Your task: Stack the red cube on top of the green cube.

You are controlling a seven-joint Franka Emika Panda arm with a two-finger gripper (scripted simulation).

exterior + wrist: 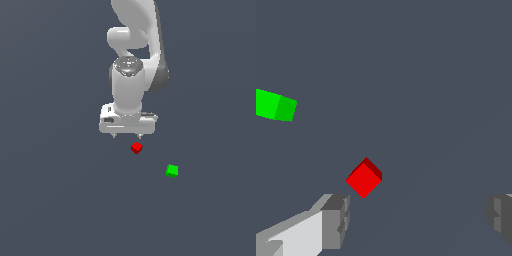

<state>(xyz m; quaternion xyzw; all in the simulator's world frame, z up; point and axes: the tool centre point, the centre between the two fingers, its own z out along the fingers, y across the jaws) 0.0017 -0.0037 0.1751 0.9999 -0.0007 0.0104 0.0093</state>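
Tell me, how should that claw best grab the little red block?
Probably from straight above, closing on two opposite flat side faces of the red cube. It lies free on the floor, apart from the green cube, so every side is reachable. In the wrist view it sits cornerwise to the open gripper, and off-centre, so the gripper would likely need to turn and shift first.

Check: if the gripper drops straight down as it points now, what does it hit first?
Probably bare floor. The gripper is open, and the red cube sits ahead of the jaws, not between them; depth is unclear.
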